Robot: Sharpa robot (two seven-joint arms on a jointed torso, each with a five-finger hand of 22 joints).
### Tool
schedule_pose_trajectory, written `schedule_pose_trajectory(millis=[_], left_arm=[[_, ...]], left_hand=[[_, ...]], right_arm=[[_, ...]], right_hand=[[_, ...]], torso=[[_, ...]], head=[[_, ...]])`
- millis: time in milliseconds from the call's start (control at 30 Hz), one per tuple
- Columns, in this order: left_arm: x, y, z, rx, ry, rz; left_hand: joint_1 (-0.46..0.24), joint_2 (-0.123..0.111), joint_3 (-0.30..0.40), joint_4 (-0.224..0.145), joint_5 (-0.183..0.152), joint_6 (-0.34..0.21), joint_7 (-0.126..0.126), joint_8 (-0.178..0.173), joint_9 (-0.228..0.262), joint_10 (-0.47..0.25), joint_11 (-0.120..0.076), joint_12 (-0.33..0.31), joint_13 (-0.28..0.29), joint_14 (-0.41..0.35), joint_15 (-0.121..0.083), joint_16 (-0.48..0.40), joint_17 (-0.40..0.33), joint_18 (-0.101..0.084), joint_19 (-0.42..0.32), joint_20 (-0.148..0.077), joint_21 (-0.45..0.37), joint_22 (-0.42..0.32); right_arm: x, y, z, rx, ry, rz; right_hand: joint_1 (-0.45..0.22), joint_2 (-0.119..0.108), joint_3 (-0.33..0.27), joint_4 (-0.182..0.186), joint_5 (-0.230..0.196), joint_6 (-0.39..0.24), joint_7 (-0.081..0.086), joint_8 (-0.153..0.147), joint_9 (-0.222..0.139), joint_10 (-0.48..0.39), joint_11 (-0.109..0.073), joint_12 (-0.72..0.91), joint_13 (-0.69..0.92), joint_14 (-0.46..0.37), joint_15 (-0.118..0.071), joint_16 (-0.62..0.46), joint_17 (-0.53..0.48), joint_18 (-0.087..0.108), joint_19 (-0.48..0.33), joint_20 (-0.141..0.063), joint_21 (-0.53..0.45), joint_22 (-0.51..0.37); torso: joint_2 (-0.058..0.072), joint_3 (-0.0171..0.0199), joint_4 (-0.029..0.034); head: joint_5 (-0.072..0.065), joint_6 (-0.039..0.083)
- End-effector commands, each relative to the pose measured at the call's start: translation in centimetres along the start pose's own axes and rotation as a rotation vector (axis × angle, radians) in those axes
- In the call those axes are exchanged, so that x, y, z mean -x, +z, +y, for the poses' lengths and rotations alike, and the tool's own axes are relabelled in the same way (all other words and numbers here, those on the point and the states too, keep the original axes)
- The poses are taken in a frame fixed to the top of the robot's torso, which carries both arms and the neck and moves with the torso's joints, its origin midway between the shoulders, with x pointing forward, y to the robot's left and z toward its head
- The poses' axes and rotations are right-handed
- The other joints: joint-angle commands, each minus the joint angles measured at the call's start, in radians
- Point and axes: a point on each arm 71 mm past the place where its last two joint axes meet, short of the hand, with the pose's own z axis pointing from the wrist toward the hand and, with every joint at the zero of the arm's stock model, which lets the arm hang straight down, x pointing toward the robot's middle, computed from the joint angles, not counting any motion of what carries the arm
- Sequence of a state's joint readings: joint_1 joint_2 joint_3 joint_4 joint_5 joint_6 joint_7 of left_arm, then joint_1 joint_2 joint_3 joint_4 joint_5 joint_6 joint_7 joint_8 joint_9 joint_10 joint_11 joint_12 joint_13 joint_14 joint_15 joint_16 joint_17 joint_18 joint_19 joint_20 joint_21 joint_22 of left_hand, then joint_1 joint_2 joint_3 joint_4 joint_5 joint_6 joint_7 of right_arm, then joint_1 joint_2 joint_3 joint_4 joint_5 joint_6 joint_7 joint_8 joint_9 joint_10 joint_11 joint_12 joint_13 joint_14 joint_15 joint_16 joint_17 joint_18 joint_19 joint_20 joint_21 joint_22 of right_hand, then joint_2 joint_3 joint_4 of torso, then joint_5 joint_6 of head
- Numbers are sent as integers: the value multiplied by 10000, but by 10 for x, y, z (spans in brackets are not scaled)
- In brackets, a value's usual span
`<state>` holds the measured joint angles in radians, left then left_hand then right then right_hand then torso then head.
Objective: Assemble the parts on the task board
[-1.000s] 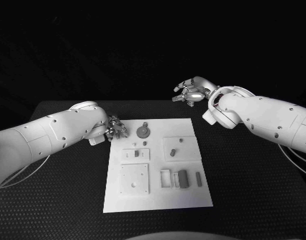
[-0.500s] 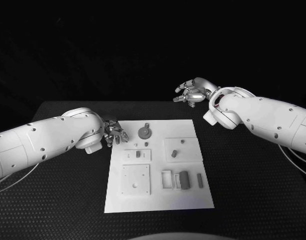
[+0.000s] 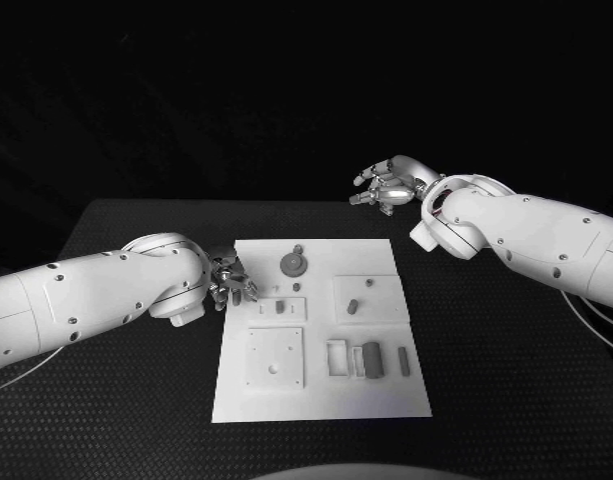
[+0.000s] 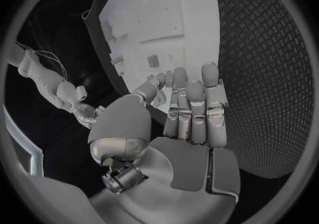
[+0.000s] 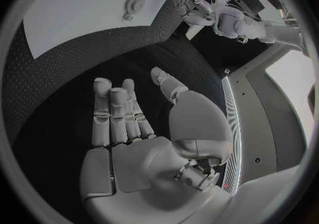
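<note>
While the black table (image 3: 133, 400) takes up most of the head view, the white task board (image 3: 321, 395) lies lengthwise at its centre, running from twelve o'clock down to six.

Next in size, the left arm (image 3: 76, 300) comes in from nine o'clock and the right arm (image 3: 551, 240) from three o'clock.

On the board, a square white plate (image 3: 275, 358) sits toward seven o'clock of the board's middle, and a second raised plate (image 3: 364, 298) sits toward two o'clock. A smaller plate (image 3: 277, 309) lies at about ten o'clock.

The left hand (image 3: 228, 278) is at the board's left edge, at roughly ten o'clock of the board, close beside the smaller plate. In the left wrist view its fingers (image 4: 196, 109) lie straight and side by side with the thumb closed towards them, a small part held between them, and the board (image 4: 159, 16) lies beyond the fingertips.

The right hand (image 3: 388, 184) is beyond the board's far right corner, at about one o'clock, well apart from every part. Its fingers (image 5: 116, 109) are extended and loosely together, thumb apart, holding nothing.

Among the parts, a round dark part with a stem (image 3: 292, 263) lies near the board's far edge at twelve o'clock, just right of the left hand. Three slim upright parts (image 3: 368, 358) stand side by side at four o'clock of the board's middle.
</note>
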<state>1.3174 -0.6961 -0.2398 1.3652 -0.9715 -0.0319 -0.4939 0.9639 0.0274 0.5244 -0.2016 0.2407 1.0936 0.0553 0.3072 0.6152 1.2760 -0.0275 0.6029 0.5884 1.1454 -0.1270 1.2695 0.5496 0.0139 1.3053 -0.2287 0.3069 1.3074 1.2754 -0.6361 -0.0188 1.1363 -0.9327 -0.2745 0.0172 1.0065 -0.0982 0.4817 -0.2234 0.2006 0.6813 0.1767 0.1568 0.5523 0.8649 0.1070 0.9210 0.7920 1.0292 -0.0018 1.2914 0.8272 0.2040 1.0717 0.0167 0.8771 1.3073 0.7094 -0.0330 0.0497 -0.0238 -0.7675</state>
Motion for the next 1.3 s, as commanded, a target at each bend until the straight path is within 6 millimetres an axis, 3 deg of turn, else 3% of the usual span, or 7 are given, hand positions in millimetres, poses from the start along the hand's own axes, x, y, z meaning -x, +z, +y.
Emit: schedule_pose_trajectory(millis=[33,200,400,600,1300], left_arm=[[-3,0,-4,140,10,-65],[-10,2,-3,169,1,56],[-16,4,-6,86,-5,132],[-19,6,-12,1,169,363],[-20,8,-13,292,989,251]], left_hand=[[-84,-17,241,-259,59,158,53,156,317,258,-184,-36,18,194,-225,71,16,-83,136,-122,39,235],[-104,-19,244,-270,92,180,44,166,327,282,-193,-27,31,216,-233,82,24,-84,157,-132,57,238],[-153,-45,235,-275,137,213,32,180,340,307,-203,-19,48,236,-240,96,34,-90,169,-140,74,239],[-211,-147,242,-289,268,294,-2,209,362,373,-235,26,105,284,-266,161,78,-93,202,-165,119,245],[-268,-159,269,-315,283,471,-103,283,433,365,-347,436,458,309,-402,598,295,-113,315,-287,477,266]], right_arm=[[-1,0,0,34,3,134],[-1,0,0,70,5,100],[-1,0,0,54,8,137],[-1,0,0,41,12,148],[-2,-1,0,24,13,198]], right_hand=[[-75,57,15,62,29,3,444,36,-17,-62,6,68,-19,-70,-3,58,-14,578,13,-74,-64,175],[-71,63,17,61,30,9,442,42,-18,-60,4,76,-24,-68,-5,61,-17,578,15,-76,-63,176],[-70,66,17,60,30,18,439,51,-18,-52,1,90,-28,-64,-8,67,-19,578,20,-78,-59,178],[-72,65,15,59,29,19,438,54,-19,-50,0,96,-32,-62,-9,69,-22,578,22,-78,-57,178],[-63,67,19,51,31,14,436,57,-25,-54,-2,108,-47,-66,-11,70,-30,578,19,-81,-59,178]], torso=[[11,21,-21],[16,8,-27],[10,27,-32],[17,19,-36],[14,23,-29]], head=[[44,-5],[34,-34],[25,-55],[4,-77],[-21,-179]])
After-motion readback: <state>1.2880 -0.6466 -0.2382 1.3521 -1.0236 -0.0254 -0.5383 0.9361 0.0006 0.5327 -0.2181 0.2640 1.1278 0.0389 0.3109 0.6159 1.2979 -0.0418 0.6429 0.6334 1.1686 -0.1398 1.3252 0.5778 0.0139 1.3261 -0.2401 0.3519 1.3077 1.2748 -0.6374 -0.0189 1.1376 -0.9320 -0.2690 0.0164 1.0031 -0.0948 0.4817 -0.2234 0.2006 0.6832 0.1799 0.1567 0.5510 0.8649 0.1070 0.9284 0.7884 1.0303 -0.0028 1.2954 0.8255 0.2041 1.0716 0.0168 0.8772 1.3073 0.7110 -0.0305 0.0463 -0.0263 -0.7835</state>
